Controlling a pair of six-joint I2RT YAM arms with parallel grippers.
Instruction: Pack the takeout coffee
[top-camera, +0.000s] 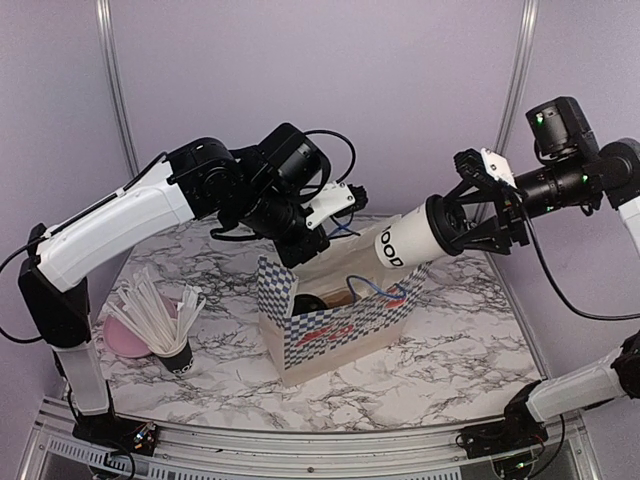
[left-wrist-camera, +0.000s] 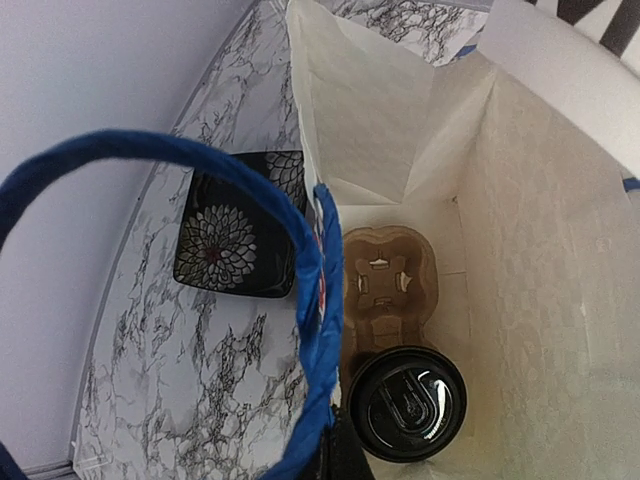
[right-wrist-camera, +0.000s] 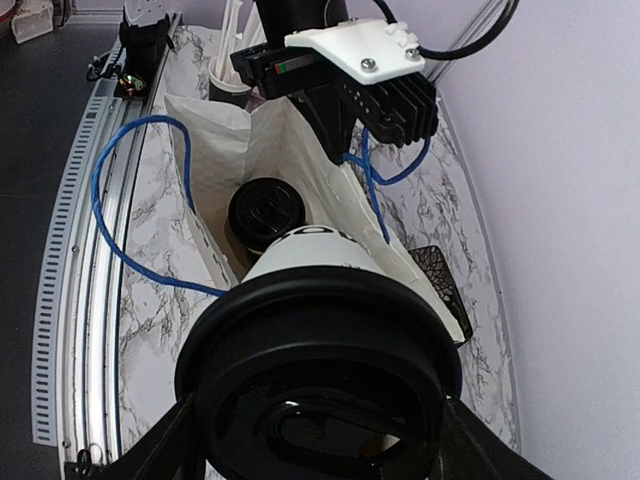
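Observation:
One takeout coffee (left-wrist-camera: 407, 403) stands in the brown cardboard cup tray (left-wrist-camera: 385, 270) at the bottom of the blue-checked paper bag (top-camera: 340, 330); its black lid also shows in the right wrist view (right-wrist-camera: 265, 208). My right gripper (top-camera: 458, 222) is shut on the second takeout coffee (top-camera: 405, 243), a white cup with a black lid (right-wrist-camera: 320, 370), and holds it tilted on its side above the bag's open top. My left gripper (top-camera: 300, 248) is shut on the bag's back rim and holds the bag open.
A black cup of white sticks (top-camera: 172, 352) stands left of the bag beside a pink thing (top-camera: 128, 342). A black flower-patterned dish (left-wrist-camera: 240, 222) lies behind the bag. The bag's front blue handle (right-wrist-camera: 110, 210) hangs loose over the marble table (top-camera: 470, 340).

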